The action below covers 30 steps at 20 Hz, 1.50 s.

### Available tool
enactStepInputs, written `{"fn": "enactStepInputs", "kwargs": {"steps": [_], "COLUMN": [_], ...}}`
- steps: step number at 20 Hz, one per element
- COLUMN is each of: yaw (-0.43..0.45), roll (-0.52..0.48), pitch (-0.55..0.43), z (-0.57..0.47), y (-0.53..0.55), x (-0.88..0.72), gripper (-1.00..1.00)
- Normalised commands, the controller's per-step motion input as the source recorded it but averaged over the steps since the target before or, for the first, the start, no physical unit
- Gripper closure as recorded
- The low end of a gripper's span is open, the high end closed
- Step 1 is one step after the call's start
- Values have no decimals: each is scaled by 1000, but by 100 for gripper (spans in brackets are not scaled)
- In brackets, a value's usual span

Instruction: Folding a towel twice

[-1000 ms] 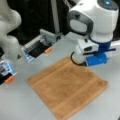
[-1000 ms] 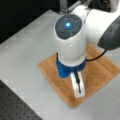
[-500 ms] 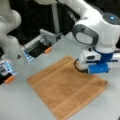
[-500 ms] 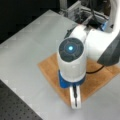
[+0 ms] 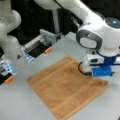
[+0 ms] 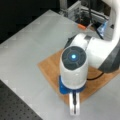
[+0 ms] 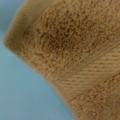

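The orange-brown towel [image 5: 65, 90] lies spread flat in a single layer on the grey table [image 5: 22, 105], with one corner pointing to a front view's right. My gripper [image 5: 101, 76] is down low at that right corner, its fingertips hidden by the blue mount and the white wrist. Seen from above in a front view, the arm covers much of the towel [image 6: 50, 67], and the gripper [image 6: 75, 107] reaches past the towel's near edge. The wrist view is filled by a towel [image 7: 75, 50] corner with a woven band, very close; no fingers show there.
A second white arm [image 5: 10, 37] stands at a front view's left. Behind the towel sits a metal fixture [image 5: 45, 40] with orange tabs [image 5: 47, 50]. A black perforated board [image 6: 15, 107] borders the table at a front view's bottom left.
The arm has come down and shifted slightly, bringing the gripper from above the towel's right corner to just at it. The towel has not moved.
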Motion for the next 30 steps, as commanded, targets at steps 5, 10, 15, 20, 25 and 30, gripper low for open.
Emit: {"fn": "enactStepInputs", "kwargs": {"steps": [5,10,15,20,25,30], "yaw": [-83,-105,-142,-147,-59,42], "roll": [-273,-271,-294,-326,-339,-355], "pitch": [73,141,208,213,191,109], "z": [20,-12,-35,-86,-62,-24], "y": [123,152,184,249,159,-60], "x": [570,410,249,149,109,96], "gripper": [-100,-100,-100,-100,-100,-100]}}
